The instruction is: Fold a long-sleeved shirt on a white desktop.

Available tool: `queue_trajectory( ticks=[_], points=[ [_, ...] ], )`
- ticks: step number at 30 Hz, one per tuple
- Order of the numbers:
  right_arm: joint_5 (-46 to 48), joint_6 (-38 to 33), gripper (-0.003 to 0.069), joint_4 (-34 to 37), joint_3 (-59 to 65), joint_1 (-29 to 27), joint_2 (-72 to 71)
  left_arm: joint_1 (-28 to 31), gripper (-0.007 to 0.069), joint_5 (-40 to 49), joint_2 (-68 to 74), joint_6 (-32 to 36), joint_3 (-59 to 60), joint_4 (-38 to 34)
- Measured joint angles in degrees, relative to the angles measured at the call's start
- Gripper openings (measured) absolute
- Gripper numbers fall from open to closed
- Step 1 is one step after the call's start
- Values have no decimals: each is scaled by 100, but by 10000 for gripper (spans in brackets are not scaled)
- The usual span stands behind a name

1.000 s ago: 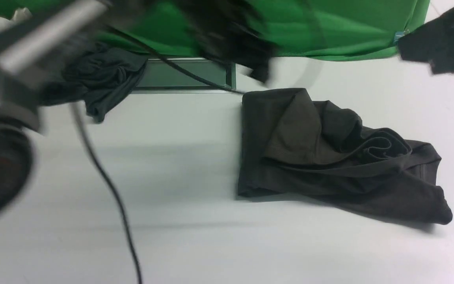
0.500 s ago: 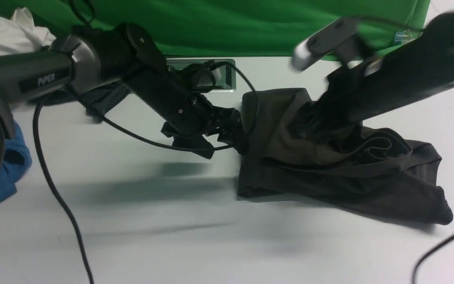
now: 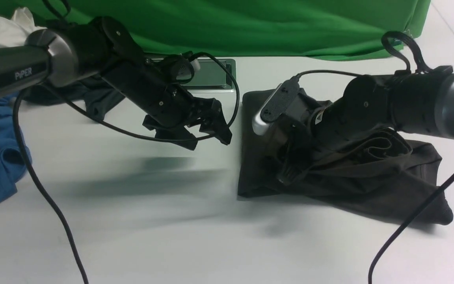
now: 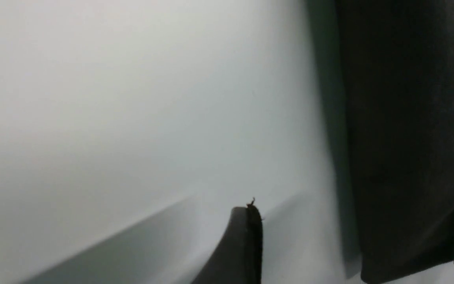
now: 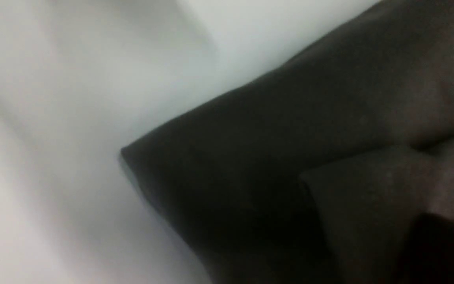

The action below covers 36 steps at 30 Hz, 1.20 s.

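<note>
Dark olive-brown long-sleeved knit shirt (image 3: 369,189) lies bunched and unmoved at the right of the matte white desktop (image 3: 164,228). Left gripper (image 3: 210,138) has backed off its edge, jaws wide, empty. Right gripper (image 3: 290,167) has dropped into the folds; its grip cannot be told. Next fold not yet begun.

We see a black left arm (image 3: 152,98) lettered "PiPER", its tool (image 3: 210,142) black, and a black right arm (image 3: 369,110) with a silver-tipped camera (image 3: 274,106), both grey-collared, trailing black cables (image 3: 45,193).

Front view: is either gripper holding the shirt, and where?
Left gripper: nothing, open beside the shirt. Right gripper sits among its folds; hold cannot be told.
</note>
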Motion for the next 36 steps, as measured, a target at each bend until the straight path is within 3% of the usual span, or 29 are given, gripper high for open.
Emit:
queue_trajectory(
  ticks=[1, 2, 5, 12, 16, 21, 25, 29, 35, 36],
  points=[
    [12, 33, 191, 0, 0, -33, -40, 0, 694, 11, 0, 0, 0, 0],
    [12, 33, 191, 0, 0, -40, -52, 0, 694, 8, 0, 0, 0, 0],
    [83, 110, 50, 0, 0, -234, -369, 0, 694, 21, 0, 23, 0, 0],
    [272, 126, 39, 0, 0, -756, -914, 0, 690, -15, 0, 28, 0, -56],
    [492, 126, 41, 0, 0, -1501, -913, 0, 689, -23, 0, 28, 0, -115],
    [273, 84, 34, 23, 0, -2853, -782, 0, 687, -11, 0, 46, 0, -148],
    [99, 72, 36, 132, 0, -3205, -779, 0, 688, -11, 0, 67, 0, -165],
    [34, 66, 85, 166, 0, -3247, -779, 0, 686, -11, 0, 176, 0, -340],
    [346, 242, 402, 104, 0, -3234, -1121, -32, 686, -38, 0, 365, 0, -653],
    [346, 269, 411, 104, 0, -3234, -1150, -41, 686, -38, 0, 365, 0, -653]
  ],
)
